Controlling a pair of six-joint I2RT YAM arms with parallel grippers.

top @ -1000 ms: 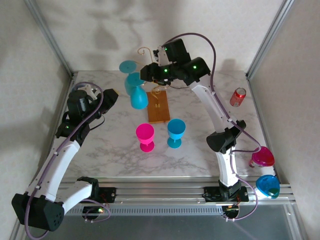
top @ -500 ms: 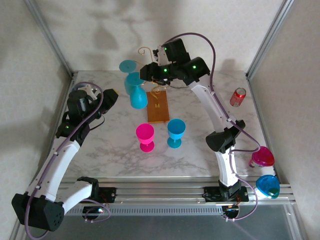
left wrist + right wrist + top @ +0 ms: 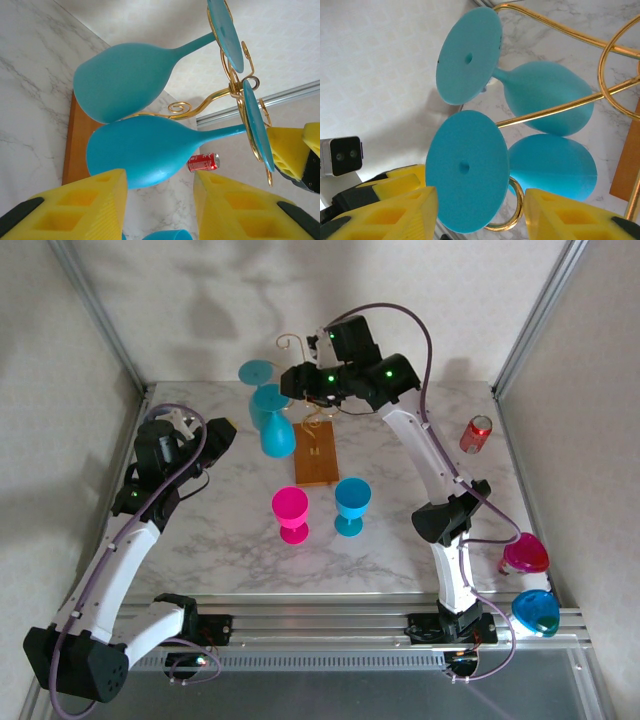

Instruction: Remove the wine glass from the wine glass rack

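The wine glass rack (image 3: 318,455) stands at the back centre on its orange-brown wooden base, its gold wire arms (image 3: 200,107) curling out from the stem. Two teal wine glasses hang upside down on its left side, one (image 3: 125,75) behind the other (image 3: 145,150). My right gripper (image 3: 293,384) is open at the rack's top. The nearer glass's round foot (image 3: 465,170) lies between its yellow fingers (image 3: 580,215), with a gap on the right. My left gripper (image 3: 160,212) is open to the left of the nearer bowl, not gripping it.
A pink glass (image 3: 290,512) and a blue glass (image 3: 351,504) stand upright on the marble table in front of the rack. A red can (image 3: 476,433) stands at the right. A pink cup (image 3: 525,555) and a blue one (image 3: 537,612) sit at the right edge.
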